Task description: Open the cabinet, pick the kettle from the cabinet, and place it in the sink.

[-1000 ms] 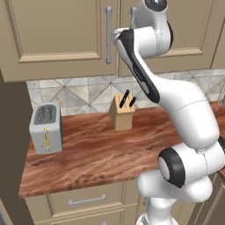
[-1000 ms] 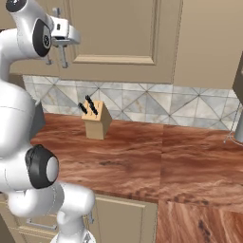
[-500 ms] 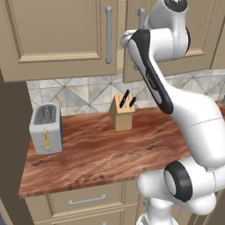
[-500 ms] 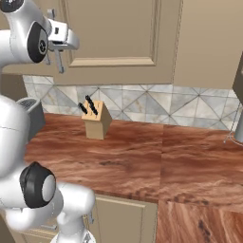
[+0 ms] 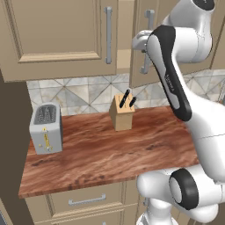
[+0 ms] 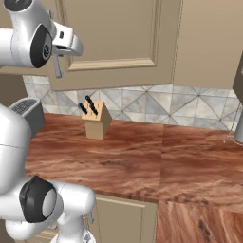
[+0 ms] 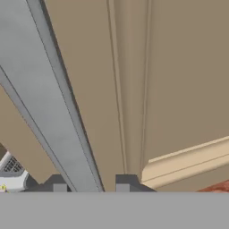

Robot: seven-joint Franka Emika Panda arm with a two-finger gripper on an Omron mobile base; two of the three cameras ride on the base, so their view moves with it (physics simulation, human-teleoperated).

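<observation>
your gripper (image 7: 91, 188) straddles the right cabinet door's grey bar handle (image 7: 49, 112), jaws loosening from a tighter pinch. the door (image 5: 176, 39) has swung out from the cabinet (image 5: 61, 35); the kettle inside stays hidden, so keep widening.

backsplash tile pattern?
Grey-beige diagonal, diamond-like tiles on the backsplash; clearest in the right base view.

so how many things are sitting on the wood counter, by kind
toaster: 1
knife block: 1
grey item at the right end: 1
total: 3
</observation>
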